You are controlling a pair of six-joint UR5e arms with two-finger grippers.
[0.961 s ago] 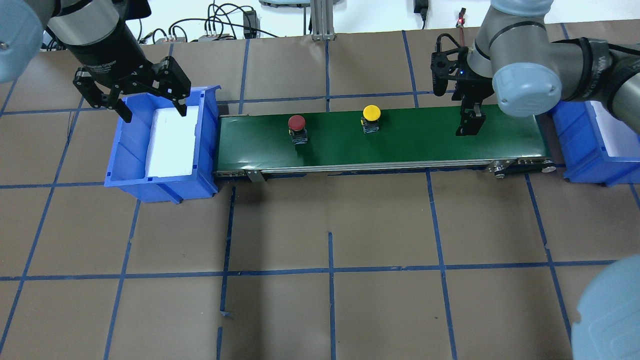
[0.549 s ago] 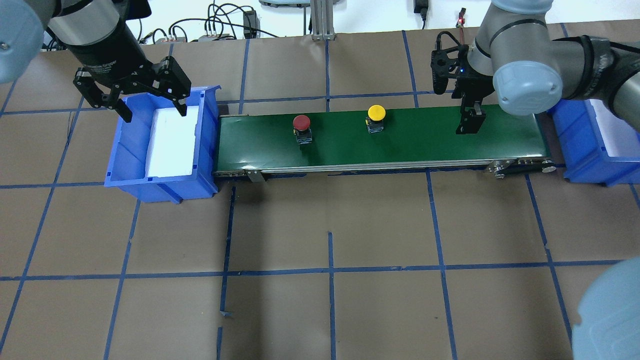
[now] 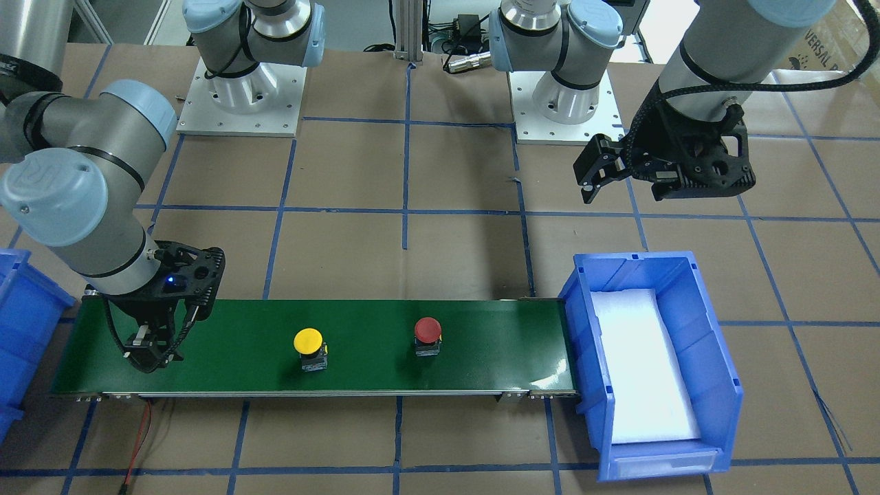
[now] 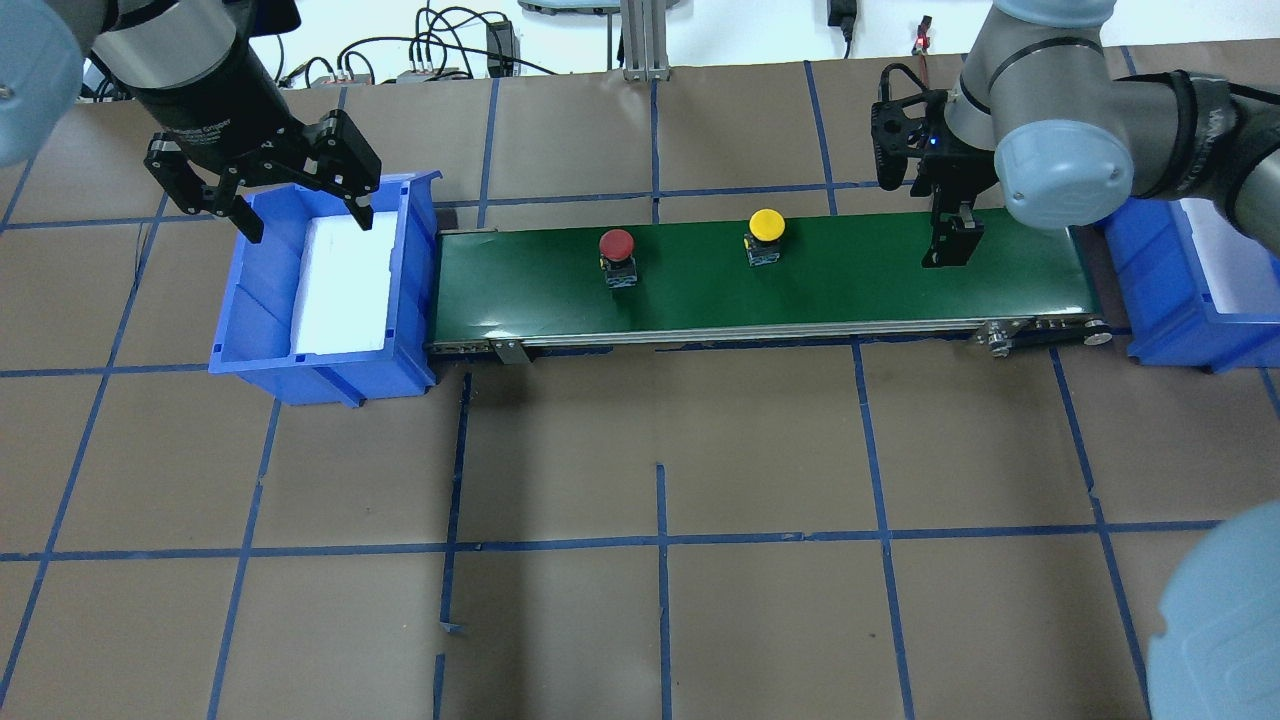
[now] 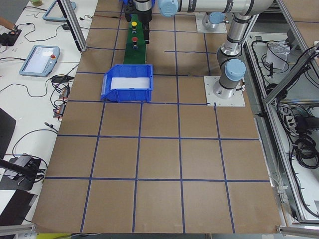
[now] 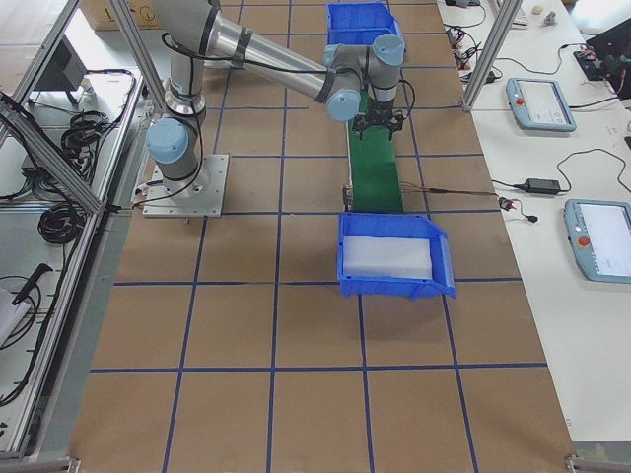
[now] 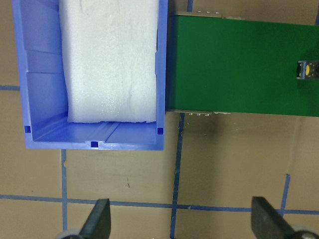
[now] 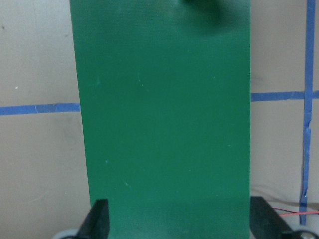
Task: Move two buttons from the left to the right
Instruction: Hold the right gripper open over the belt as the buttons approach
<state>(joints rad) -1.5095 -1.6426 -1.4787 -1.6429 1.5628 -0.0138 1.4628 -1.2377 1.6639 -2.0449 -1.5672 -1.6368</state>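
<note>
The red button and the yellow button stand upright on the green conveyor belt, red to the left of yellow. In the front view they are the red button and the yellow button. My left gripper is open and empty above the near right corner of the left blue bin. My right gripper is open and empty, low over the belt's right part, right of the yellow button. One button shows small at the left wrist view's right edge.
The left blue bin holds a white foam pad. A second blue bin stands at the belt's right end. Cables lie along the table's far edge. Blue tape lines cross the brown table.
Both buttons have moved to the right along the belt. My right gripper has shifted slightly right. My left gripper has stayed in place, open.
</note>
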